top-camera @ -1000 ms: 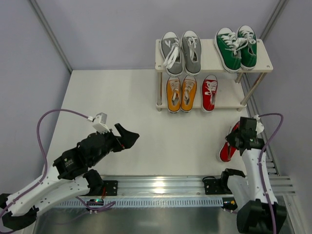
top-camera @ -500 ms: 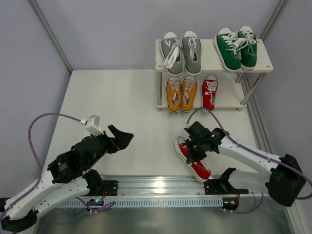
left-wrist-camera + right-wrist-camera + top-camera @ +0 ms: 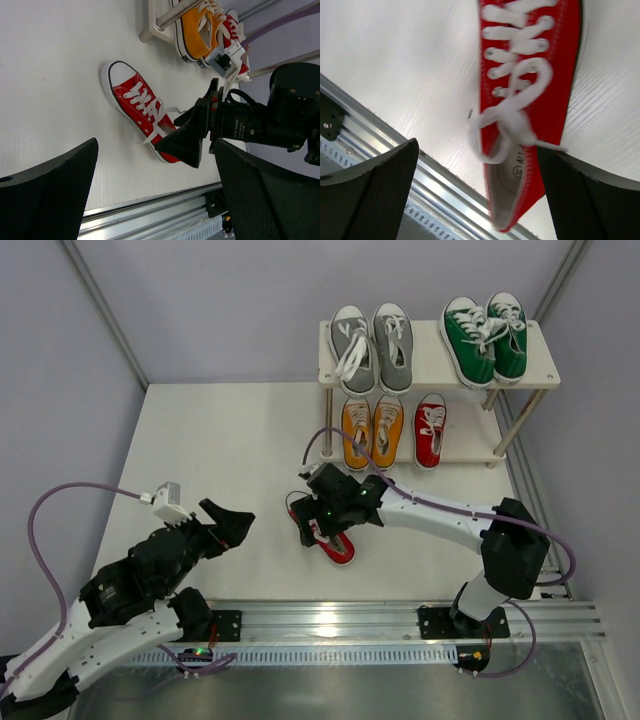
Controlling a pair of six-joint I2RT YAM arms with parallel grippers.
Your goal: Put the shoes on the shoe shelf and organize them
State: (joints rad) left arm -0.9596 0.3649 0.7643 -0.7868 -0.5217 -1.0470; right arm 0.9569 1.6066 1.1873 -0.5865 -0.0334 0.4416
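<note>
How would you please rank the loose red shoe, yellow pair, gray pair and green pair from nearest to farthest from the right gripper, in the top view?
From the right gripper:
1. Loose red shoe, on the table, right at it.
2. Yellow pair, lower shelf, left.
3. Gray pair, upper tier, left.
4. Green pair, upper tier, right.

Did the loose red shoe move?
Yes. The red shoe slid left: it lay below the shoe shelf's right end, and now lies below its yellow pair.
</note>
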